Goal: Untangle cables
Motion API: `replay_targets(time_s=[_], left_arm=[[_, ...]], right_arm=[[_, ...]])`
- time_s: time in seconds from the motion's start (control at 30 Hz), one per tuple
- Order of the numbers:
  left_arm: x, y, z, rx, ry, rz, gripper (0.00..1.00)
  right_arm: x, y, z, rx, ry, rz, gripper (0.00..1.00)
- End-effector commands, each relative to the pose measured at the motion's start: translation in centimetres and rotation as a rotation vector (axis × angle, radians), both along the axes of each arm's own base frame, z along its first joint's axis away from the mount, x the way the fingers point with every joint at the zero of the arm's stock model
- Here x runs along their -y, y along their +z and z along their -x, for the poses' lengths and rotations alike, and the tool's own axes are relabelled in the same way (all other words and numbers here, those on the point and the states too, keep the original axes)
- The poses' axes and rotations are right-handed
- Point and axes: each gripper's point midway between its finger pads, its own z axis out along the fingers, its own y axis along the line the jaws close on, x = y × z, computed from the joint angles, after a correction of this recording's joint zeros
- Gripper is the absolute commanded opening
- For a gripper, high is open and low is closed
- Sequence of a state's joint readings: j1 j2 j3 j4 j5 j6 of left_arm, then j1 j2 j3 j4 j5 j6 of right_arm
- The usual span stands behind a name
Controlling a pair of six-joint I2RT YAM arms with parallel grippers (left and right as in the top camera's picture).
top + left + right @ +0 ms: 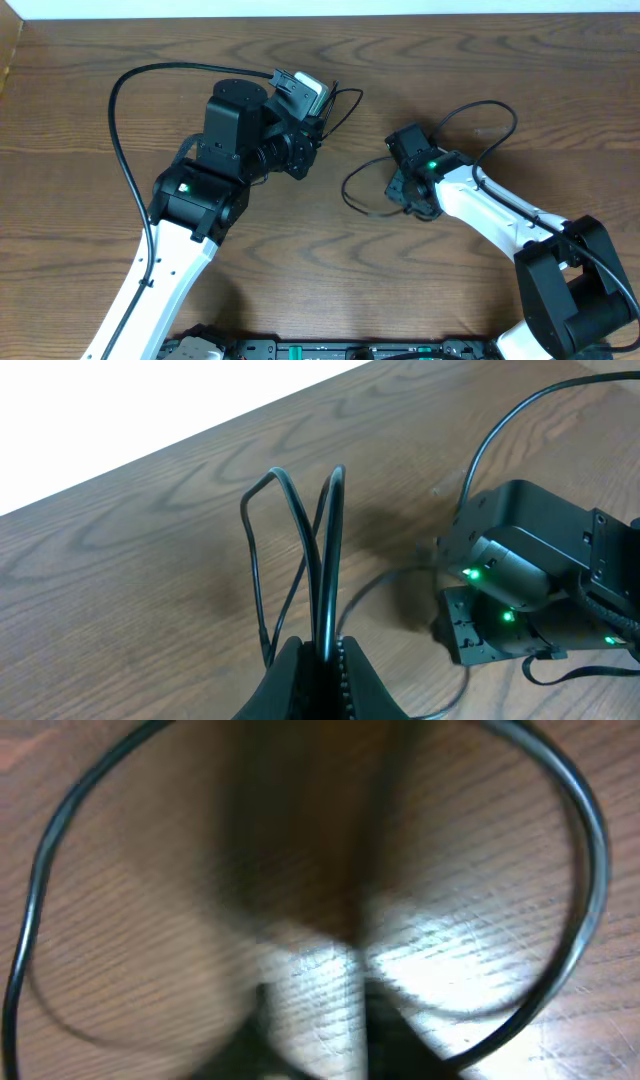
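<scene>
The black cable at my left gripper is separate from the loop on the table beside my right gripper. In the left wrist view my left gripper is shut on the black cable, whose narrow loops stand up in front of the jaws. In the right wrist view the picture is blurred and very close to the table. My right gripper shows bare wood between its fingers, and another black cable curves around it. The white cable is out of view.
A thick black arm wire arcs over the table at the left, and another arm wire loops behind the right arm. The right arm's wrist with green lights sits close to the right of the held cable. The table's far edge is near.
</scene>
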State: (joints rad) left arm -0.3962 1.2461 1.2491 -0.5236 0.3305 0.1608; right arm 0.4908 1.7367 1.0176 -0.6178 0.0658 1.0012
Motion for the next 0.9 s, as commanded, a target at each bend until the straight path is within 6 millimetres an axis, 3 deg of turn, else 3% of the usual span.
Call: replay_targets(time_s=[0.0,0.27,0.77,0.87], left_arm=[[-0.3,0.2,0.1,0.009,0.006,-0.001,0.08],[-1.1,-1.6,-0.7,-0.027,0.058,-0.058,0.08],[-1.7,-6.4,-2.9,-0.124,0.113,-0.164,0.08],[-1.8,-7.6,-3.3,-0.149,0.120,-0.185,0.12]], right_arm=[[-0.3,-0.2,-0.2,0.017,0.052,0.013,0.01],[-1.1,1.5,-2.0,0.106,0.218,0.018,0.01],[2.1,11.0,-5.3,0.212,0.417,0.083,0.01],[2.7,12.7,-6.2,0.234,0.429,0.096,0.01]])
